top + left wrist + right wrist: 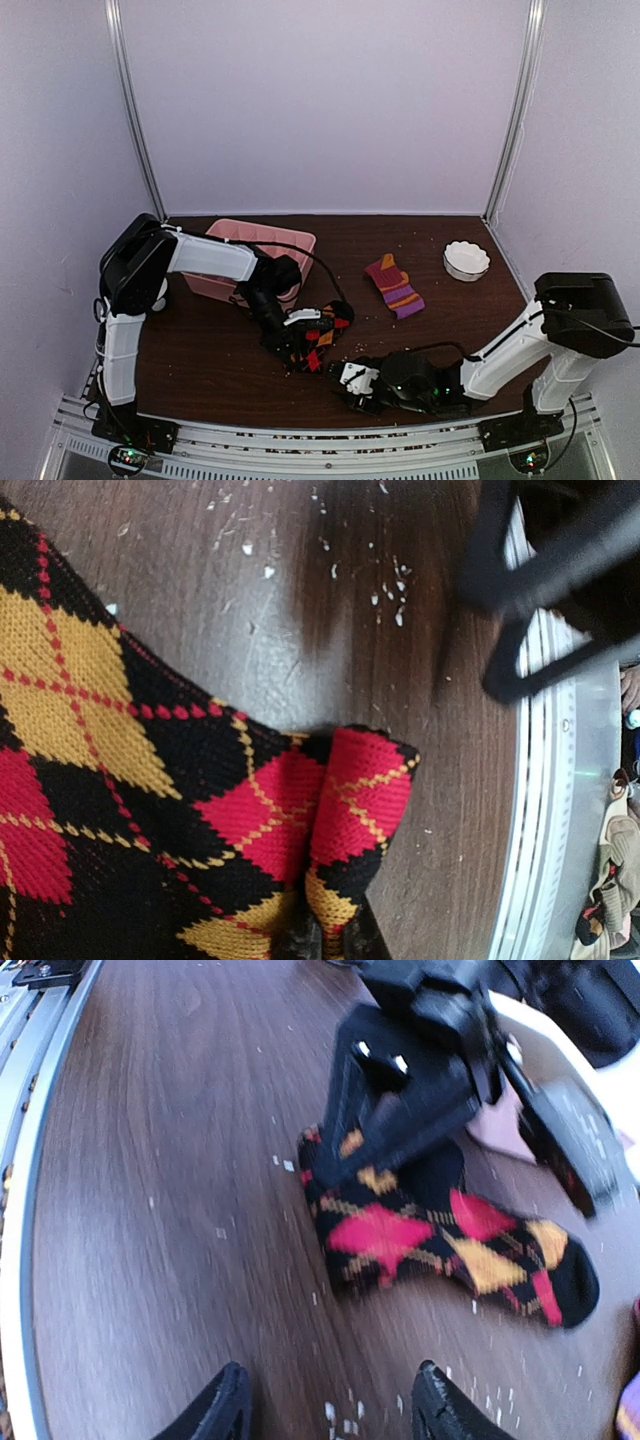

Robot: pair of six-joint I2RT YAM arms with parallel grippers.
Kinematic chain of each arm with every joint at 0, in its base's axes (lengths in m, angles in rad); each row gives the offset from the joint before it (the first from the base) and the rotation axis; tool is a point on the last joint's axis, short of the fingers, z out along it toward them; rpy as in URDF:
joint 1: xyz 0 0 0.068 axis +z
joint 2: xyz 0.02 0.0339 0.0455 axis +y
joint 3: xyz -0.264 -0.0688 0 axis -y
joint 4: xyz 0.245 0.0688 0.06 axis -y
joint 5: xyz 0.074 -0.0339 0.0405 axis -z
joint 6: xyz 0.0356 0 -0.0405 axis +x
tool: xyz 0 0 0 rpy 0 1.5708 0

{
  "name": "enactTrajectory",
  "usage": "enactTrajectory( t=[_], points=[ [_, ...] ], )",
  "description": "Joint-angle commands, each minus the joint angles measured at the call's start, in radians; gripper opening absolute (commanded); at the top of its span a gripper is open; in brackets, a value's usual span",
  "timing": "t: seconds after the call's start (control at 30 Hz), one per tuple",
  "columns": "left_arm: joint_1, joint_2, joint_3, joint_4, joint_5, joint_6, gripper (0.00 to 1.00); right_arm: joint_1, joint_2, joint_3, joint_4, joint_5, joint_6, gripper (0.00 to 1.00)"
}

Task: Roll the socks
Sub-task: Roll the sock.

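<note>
Overhead, the left hand (303,343) is down at the middle of the dark wooden bench (200,350), closed on a black knitted argyle sock (326,335) with red and yellow diamonds. The right hand (350,385) is moving just on the near side of it, low to the bench. Farther off and to the right, a soft purple, orange and dark red striped sock (395,286) lies flat on its own, well apart from both hands. A pink plastic tray (250,233) sits at the far left and a small white fluted bowl (466,261) at the far right.

From the left wrist, the fingertips pinch a doubled-over edge of the argyle sock (120,810), and the rest of it spreads flat over the wood.

From the right wrist, the right hand (335,1412) is open, with nothing between its fingers. Ahead of it the left hand (350,1150) grips one end of the argyle sock (470,1250), while the toe end stretches away on the bench.

By my reckoning the job has hardly begun. One end is turned over at most, with no tight roll yet. The striped sock looks untouched, so nearly all the rolling is left to do.
</note>
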Motion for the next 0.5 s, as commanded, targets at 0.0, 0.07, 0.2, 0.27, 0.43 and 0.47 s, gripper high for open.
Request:
enactTrajectory(
  t=[0.0, 0.07, 0.2, 0.27, 0.43, 0.47],
  points=[
    [0.011, 0.045, 0.002, -0.008, -0.088, -0.028, 0.0, 0.001, 0.076, 0.111, -0.021, -0.042, -0.153, 0.51],
    [0.011, 0.052, 0.01, -0.015, -0.093, -0.028, 0.0, -0.003, 0.109, 0.164, -0.048, -0.063, -0.191, 0.47],
    [0.011, 0.061, 0.02, -0.033, -0.083, -0.015, 0.0, -0.022, 0.167, 0.239, -0.095, -0.095, -0.234, 0.42],
    [0.011, 0.064, 0.026, -0.043, -0.078, -0.006, 0.0, -0.033, 0.19, 0.258, -0.101, -0.097, -0.258, 0.41],
    [0.011, 0.085, 0.049, -0.072, -0.064, 0.012, 0.0, -0.069, 0.217, 0.286, -0.125, -0.106, -0.295, 0.41],
    [0.011, 0.086, 0.049, -0.073, -0.062, 0.015, 0.0, -0.078, 0.221, 0.291, -0.133, -0.116, -0.298, 0.41]
  ],
)
